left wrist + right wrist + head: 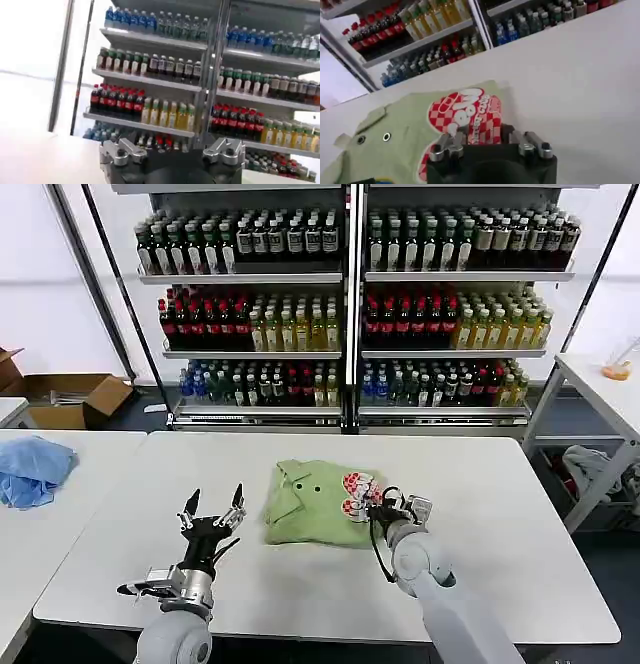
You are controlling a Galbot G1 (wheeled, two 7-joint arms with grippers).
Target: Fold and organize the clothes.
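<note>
Here, your left gripper (212, 509) hangs over the near part of the table (520, 514), left of the shirt, fingers spread wide and holding nothing. Your right gripper (385, 502) rests on the shirt's (310, 509) right edge by the red print (356, 492); you cannot tell its fingers. Shelves of bottles (350, 304) stand behind.

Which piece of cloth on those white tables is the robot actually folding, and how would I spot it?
Look at the big white table in front of the drinks shelves. Near its middle lies a folded light green polo shirt, with the right gripper at its edge. Unlike the crumpled light blue cloth on the neighbouring table, it has a collar, small dark buttons and a red-and-white checked print.
</note>
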